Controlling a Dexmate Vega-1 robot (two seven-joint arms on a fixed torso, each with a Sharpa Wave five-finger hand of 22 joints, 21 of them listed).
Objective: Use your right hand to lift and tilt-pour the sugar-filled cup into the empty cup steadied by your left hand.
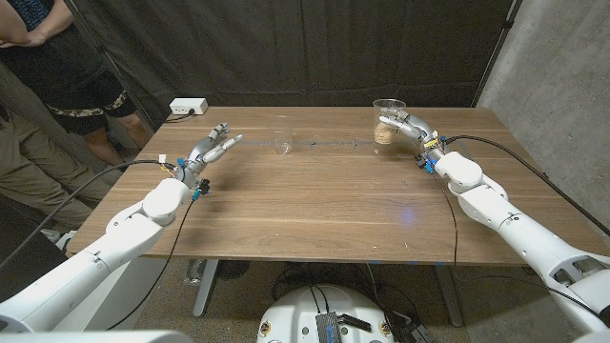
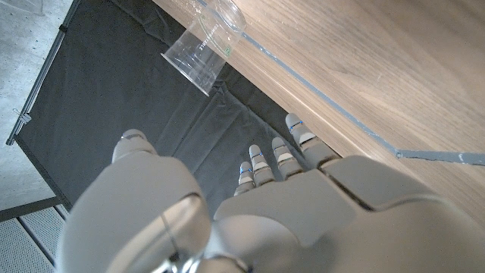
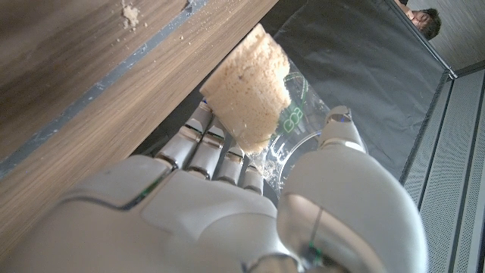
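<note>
The left robot hand [image 1: 211,151] waits near the table's [image 1: 324,205] left edge, fingers apart and holding nothing, well short of the empty cup [image 1: 282,142] standing upright toward the far edge. At the far right corner, the right robot hand [image 1: 405,128] clasps the sugar-filled cup [image 1: 388,122], upright, mouth up, ready for lifting.
</note>
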